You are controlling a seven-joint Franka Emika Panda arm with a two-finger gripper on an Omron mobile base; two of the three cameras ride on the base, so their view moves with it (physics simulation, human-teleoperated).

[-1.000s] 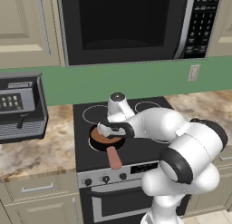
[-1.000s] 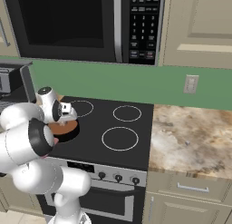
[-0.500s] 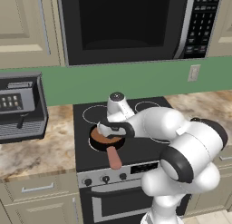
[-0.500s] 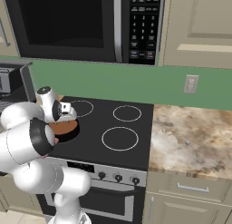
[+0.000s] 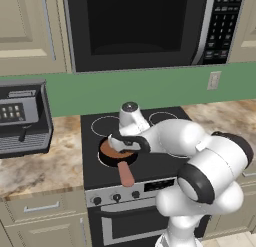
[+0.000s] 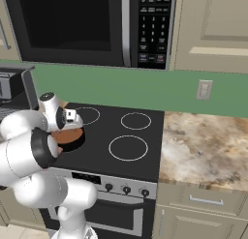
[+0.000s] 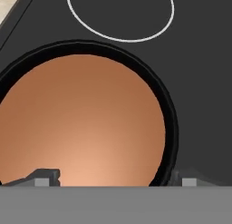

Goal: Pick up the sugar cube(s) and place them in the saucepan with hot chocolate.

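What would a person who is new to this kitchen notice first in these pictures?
First, the big white arm bent low over the black stove, with its gripper open right above the saucepan on the front left burner. The pan is full of brown liquid, and its salmon-pink handle points toward the stove's front edge. Above hangs a dark microwave, and a coffee machine stands on the counter to the left.

Black saucepan (image 5: 114,150) with brown liquid and a salmon-pink handle sits on a black stove (image 6: 145,139) with white burner rings, mottled tan-brown bench (image 6: 203,148) beside the stove, green wall (image 6: 121,90) behind it.
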